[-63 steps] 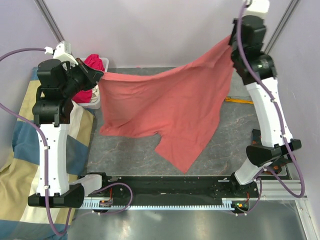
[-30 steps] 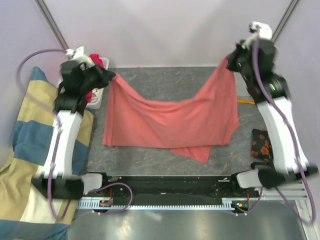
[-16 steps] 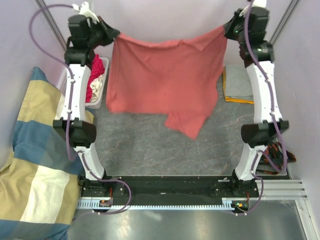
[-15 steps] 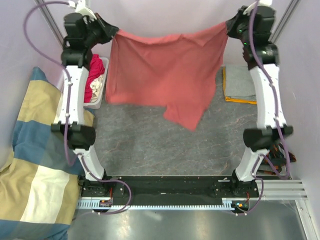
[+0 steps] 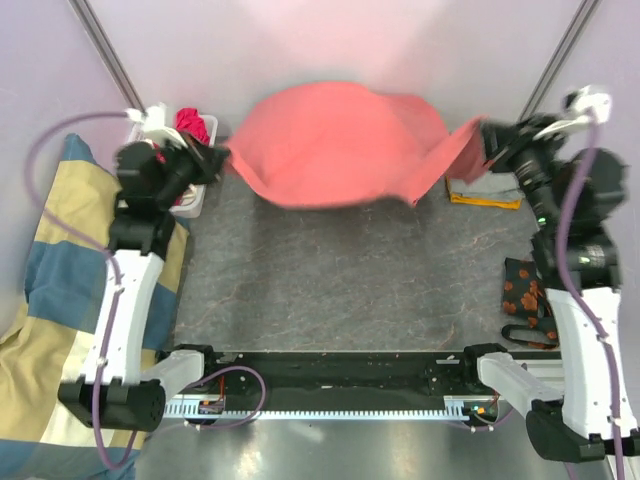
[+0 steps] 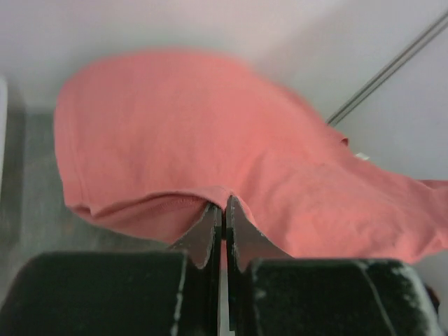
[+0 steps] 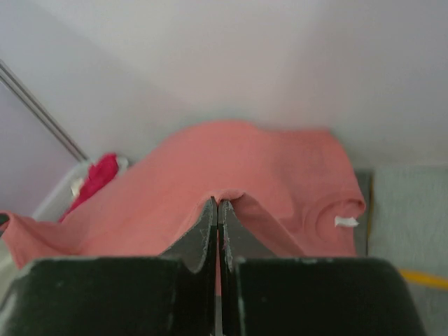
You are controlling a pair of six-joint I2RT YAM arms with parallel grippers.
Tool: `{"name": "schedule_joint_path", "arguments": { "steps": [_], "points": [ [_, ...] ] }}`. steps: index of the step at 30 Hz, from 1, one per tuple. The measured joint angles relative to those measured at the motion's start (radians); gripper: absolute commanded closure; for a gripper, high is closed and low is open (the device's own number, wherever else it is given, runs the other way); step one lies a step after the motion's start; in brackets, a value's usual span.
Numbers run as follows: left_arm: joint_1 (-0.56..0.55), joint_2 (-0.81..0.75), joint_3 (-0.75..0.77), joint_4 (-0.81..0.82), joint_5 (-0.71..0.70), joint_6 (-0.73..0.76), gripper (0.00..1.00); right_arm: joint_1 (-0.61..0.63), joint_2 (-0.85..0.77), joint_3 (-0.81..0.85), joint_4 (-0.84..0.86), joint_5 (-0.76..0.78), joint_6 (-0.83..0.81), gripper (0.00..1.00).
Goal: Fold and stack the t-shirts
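Salmon-pink t-shirt (image 5: 335, 145) is in the air over the far half of the counter (image 5: 340, 290), slung between both arms and ballooned up and away toward the back wall. Left gripper (image 5: 215, 160) is clamped tight on the left end of the near hem, and the left wrist view shows cloth pinched in the closed gripper (image 6: 224, 224). Right gripper (image 5: 487, 145) is the same at the other end, closed on a fold of cloth (image 7: 218, 224). The shirt's held edge and long axis run left to right between the two grippers, and the body lies beyond both of them on the far side. Neither arm is nearer, one at each end. The white neck label (image 7: 344, 221) shows right of the right gripper, so the collar likely points to the robot's right, toward the grey tee (image 5: 478, 188) folded at the right edge. Magenta-red tee (image 5: 190, 122) sits in the basket (image 5: 195, 205) on the left, next to the cushion (image 5: 50, 260). Looks like the spread-out step, with no fold made yet on this shirt. Next move probably needs both arms to come down together and pull toward the near side so the cloth lands flat
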Motion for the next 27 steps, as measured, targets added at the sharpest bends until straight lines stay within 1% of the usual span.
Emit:
{"name": "schedule_joint_path", "arguments": {
  "steps": [1,2,5,8,10,12,16,22,27],
  "points": [
    [0.0,0.003,-0.082,0.003,-0.01,0.005,0.98,0.0,-0.018,-0.079,-0.003,-0.006,0.005,1.0],
    [0.0,0.018,-0.156,0.0,-0.019,0.008,0.98,0.0,-0.041,-0.193,-0.002,-0.011,0.009,1.0],
    [0.0,0.085,-0.362,-0.006,-0.057,0.017,0.98,0.0,-0.063,-0.445,-0.028,-0.013,0.019,1.0],
    [0.0,0.135,-0.48,-0.052,-0.093,0.017,0.98,0.0,-0.072,-0.663,-0.088,-0.011,0.036,1.0],
    [-0.002,0.16,-0.492,-0.089,-0.121,0.016,0.98,0.0,-0.098,-0.76,-0.138,-0.01,0.049,1.0],
    [-0.002,0.16,-0.492,-0.093,-0.151,0.017,0.98,0.0,-0.148,-0.808,-0.173,-0.01,0.061,1.0],
    [-0.002,0.158,-0.499,-0.1,-0.199,0.016,0.98,0.0,-0.228,-0.818,-0.17,-0.01,0.073,1.0],
    [-0.002,0.161,-0.546,-0.141,-0.226,0.0,0.98,0.0,-0.218,-0.818,-0.169,-0.01,0.076,1.0],
    [-0.002,0.169,-0.552,-0.167,-0.247,-0.014,0.98,0.0,-0.211,-0.818,-0.177,-0.01,0.078,1.0]
  ]
}}
